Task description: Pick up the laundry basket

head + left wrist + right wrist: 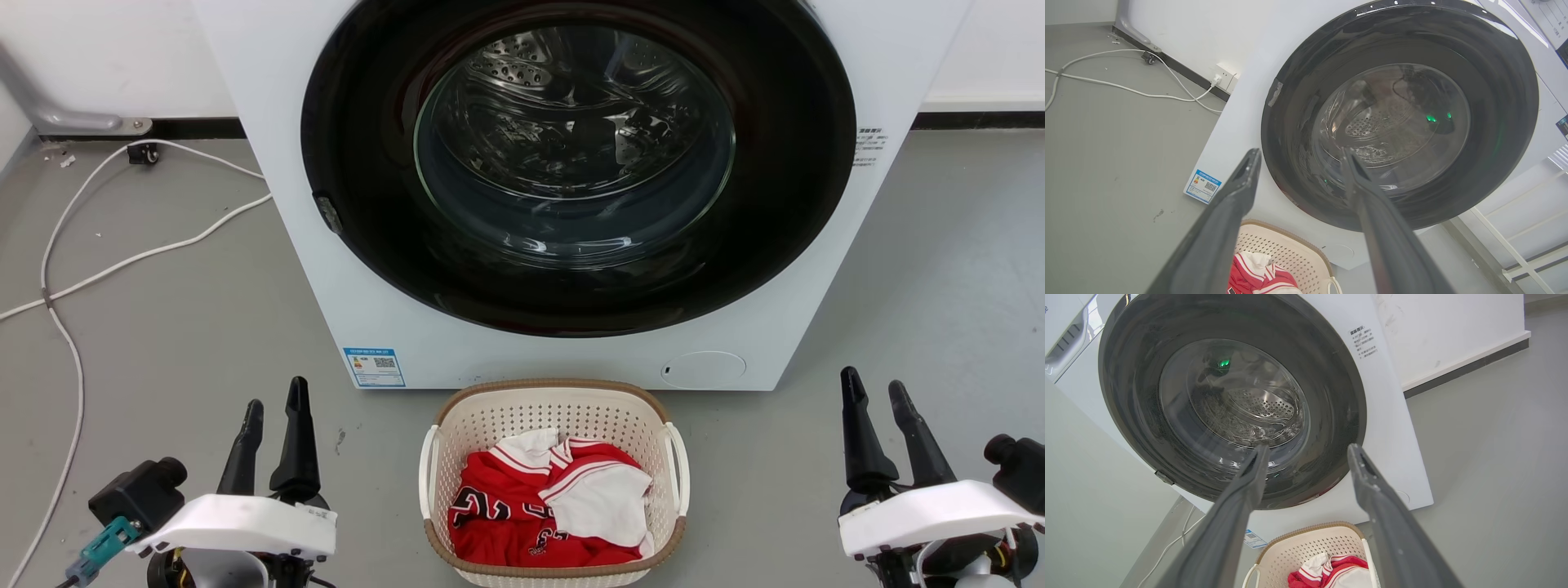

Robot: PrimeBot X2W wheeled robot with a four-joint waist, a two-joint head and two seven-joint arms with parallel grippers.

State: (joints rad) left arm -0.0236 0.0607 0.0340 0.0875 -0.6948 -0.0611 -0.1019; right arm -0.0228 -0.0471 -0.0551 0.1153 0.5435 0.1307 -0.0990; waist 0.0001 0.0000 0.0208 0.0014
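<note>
Laundry basket (506, 418): one; left tool (276, 394), right tool (872, 379).

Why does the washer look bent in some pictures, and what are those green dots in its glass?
Wrist views: wide-angle lenses tilt and bow the washer; the green dots look like lights reflected in the door glass. Head view: even light, glare on the glass, basket sharp.

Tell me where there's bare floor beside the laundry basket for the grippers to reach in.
Bare floor flanks the laundry basket: between its left handle and the left gripper, and its right handle and the right gripper. Behind is crowded: the washing machine stands close. A white cable crosses the far left.
</note>
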